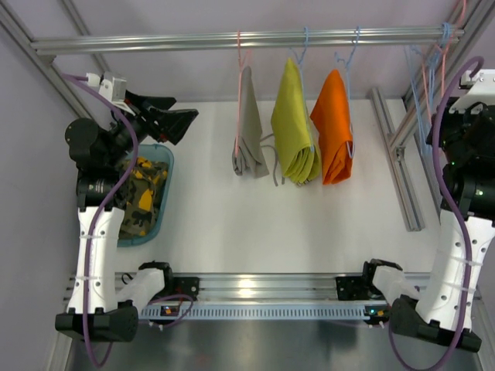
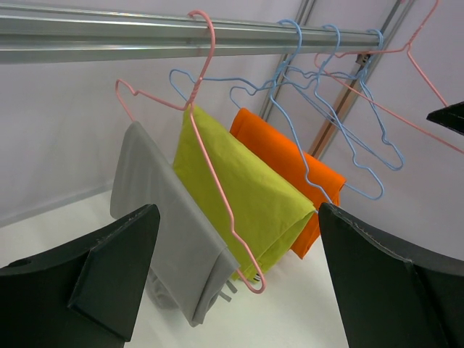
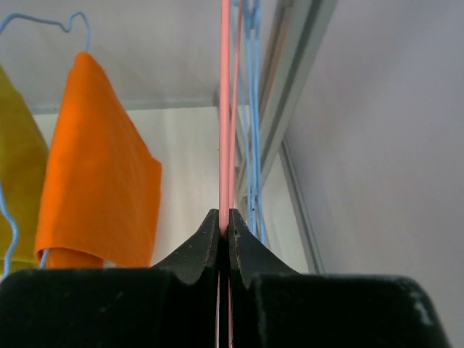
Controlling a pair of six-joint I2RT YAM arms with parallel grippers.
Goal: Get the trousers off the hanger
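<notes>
Grey trousers (image 1: 249,131) on pink hanger (image 1: 238,100), hanging vertically

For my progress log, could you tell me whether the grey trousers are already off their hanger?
No, the grey trousers hang draped over a pink hanger on the rail.

Below the rail (image 1: 247,39), the camouflage trousers (image 1: 145,195) lie in the teal bin (image 1: 168,182), half lost under the left arm (image 1: 97,224). On the left wrist view the grey trousers (image 2: 167,217) have their bottom fold tucked behind a black finger (image 2: 109,275); the drawstrings (image 2: 230,287) barely peek out. At the rail's right end, the pink hanger (image 3: 225,109) runs off the top edge and vanishes between the pinched tips of the right gripper (image 3: 224,217); yellow-green cloth (image 3: 14,145) is cut at the left edge.
</notes>
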